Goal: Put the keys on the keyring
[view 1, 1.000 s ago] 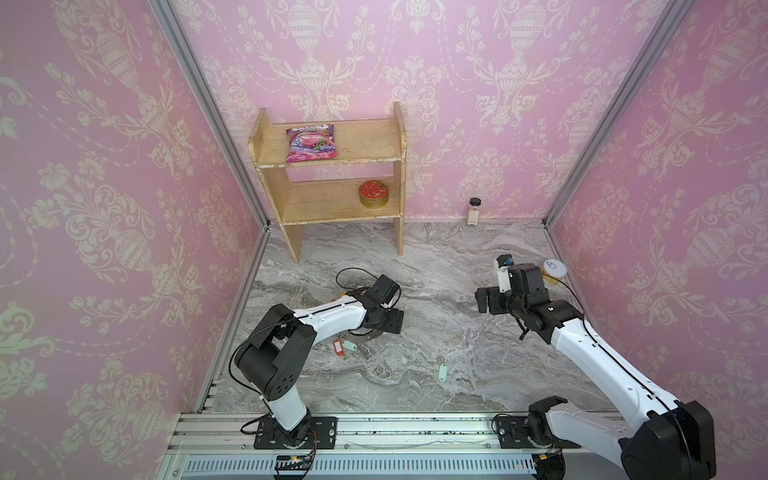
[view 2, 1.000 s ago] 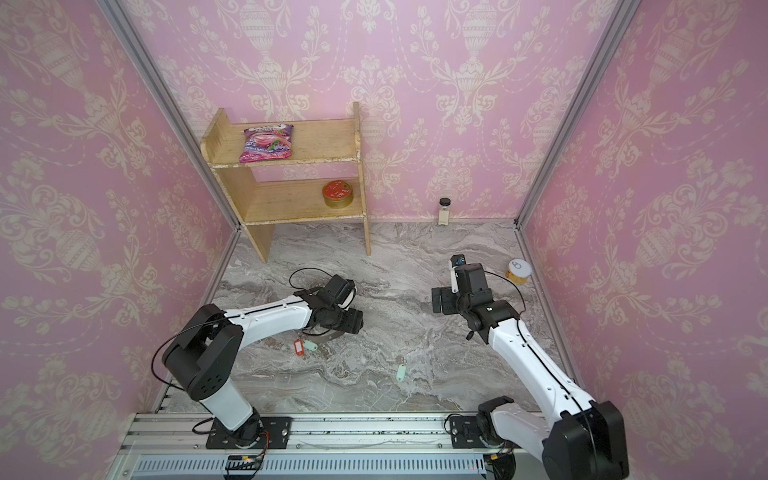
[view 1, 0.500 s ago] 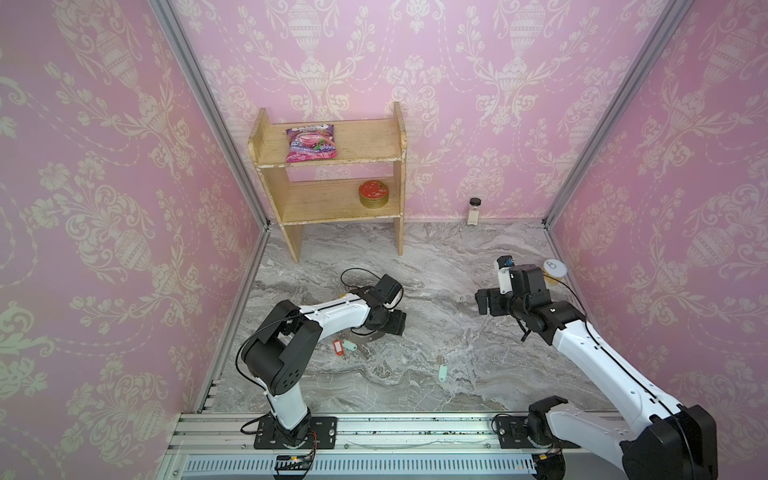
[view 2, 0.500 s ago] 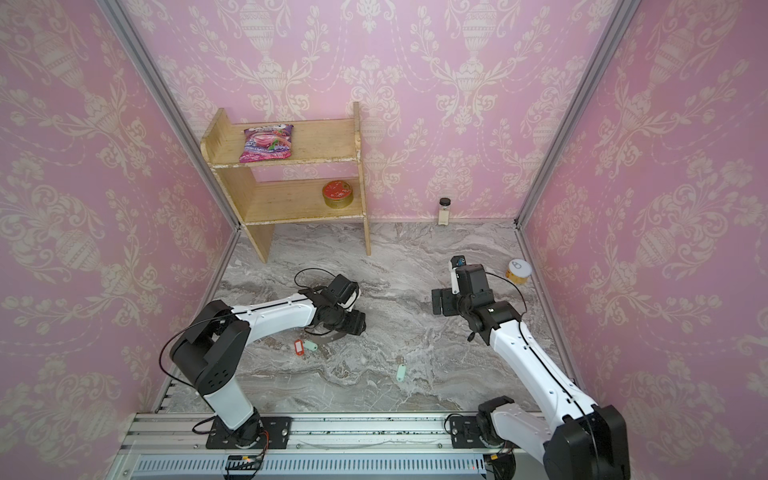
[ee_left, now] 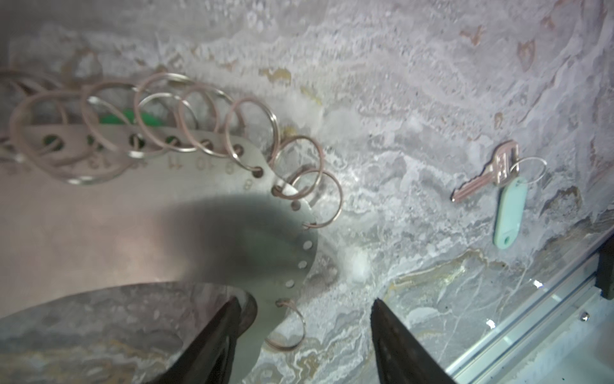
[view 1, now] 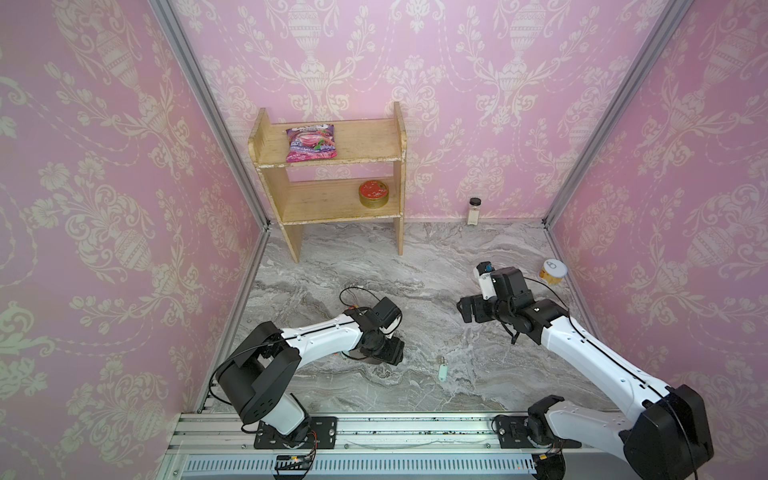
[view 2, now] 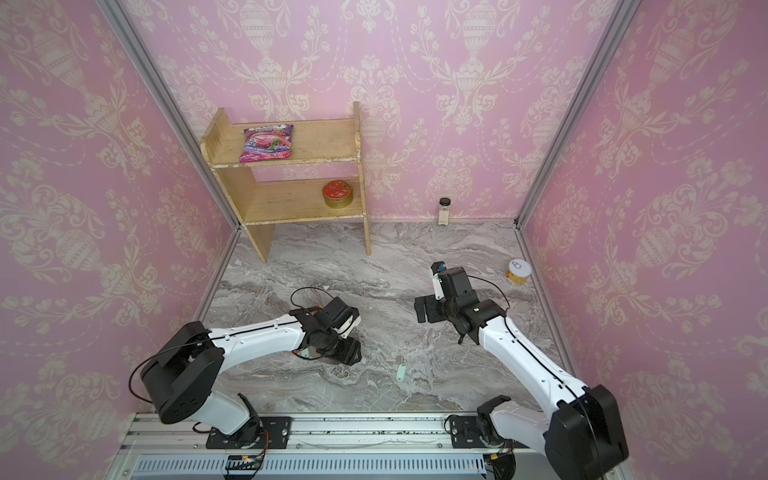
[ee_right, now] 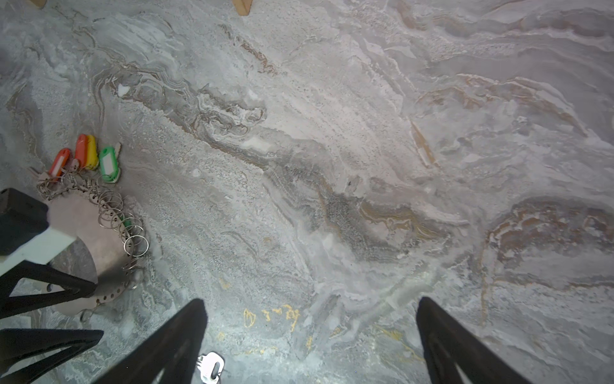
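Keys with a mint tag lie loose on the marble surface, between both arms.
Both top views: left tool down low, keys near it. Left wrist view: it is spread astride the keyring rim, probably to steady the hoop. Right wrist view: right tool spread, empty, moving above bare surface.

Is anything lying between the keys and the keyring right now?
Nothing visible. Only bare marble separates the keys from the keyring; the left gripper straddles the keyring's rim further along, open, off the direct line.
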You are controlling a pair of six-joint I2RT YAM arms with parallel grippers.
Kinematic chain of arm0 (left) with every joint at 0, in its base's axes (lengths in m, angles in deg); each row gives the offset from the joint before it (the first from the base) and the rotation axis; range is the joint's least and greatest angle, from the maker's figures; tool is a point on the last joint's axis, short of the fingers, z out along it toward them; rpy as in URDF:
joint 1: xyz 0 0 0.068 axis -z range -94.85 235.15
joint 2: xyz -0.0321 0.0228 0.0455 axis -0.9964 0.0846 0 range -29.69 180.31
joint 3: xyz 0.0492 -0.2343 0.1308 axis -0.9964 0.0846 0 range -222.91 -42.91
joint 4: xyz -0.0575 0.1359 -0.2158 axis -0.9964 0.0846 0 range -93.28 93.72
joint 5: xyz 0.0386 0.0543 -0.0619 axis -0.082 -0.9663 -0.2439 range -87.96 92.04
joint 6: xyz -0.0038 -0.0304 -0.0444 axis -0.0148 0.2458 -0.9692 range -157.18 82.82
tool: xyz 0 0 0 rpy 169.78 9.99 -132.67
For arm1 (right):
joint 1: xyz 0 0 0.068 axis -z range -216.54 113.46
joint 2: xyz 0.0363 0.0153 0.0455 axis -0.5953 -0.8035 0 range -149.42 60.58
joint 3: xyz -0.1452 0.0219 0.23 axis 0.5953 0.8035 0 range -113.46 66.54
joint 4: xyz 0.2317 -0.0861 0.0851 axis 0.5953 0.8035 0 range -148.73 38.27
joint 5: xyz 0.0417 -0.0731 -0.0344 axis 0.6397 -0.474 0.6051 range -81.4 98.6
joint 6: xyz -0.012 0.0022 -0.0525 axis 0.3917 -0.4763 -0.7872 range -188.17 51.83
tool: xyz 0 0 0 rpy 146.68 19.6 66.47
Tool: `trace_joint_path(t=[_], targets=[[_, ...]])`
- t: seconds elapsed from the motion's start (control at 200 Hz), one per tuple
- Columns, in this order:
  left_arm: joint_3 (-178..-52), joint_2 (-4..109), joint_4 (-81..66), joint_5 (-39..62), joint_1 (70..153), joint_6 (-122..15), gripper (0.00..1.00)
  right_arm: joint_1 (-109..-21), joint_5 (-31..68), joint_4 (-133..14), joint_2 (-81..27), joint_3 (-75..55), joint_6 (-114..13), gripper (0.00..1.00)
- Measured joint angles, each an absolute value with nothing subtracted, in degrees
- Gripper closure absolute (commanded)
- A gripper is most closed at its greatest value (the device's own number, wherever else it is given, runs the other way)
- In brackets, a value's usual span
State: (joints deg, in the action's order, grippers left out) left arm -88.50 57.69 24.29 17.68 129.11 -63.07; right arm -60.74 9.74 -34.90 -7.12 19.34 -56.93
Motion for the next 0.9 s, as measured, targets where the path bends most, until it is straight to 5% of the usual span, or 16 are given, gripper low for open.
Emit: trace_joint_path(t=[0.175, 0.44, 0.901], targets=[[-86.3, 50.9, 27.0, 17.4, 129.2, -65.4, 0.31, -68.1, 13.7, -39.1, -11.5, 19.5, -56.1, 0.01], [-82.3, 37.5, 22.9, 13.1, 129.2, -71.3, 0.29, -74.1, 23.7, -46.5, -18.6, 20.9, -52.3, 0.22], [-77.4, 33.2, 21.4, 8.2, 125.4, -74.4, 0.27, -81.0, 31.6, -56.4, -29.2, 20.9, -24.9, 0.47]])
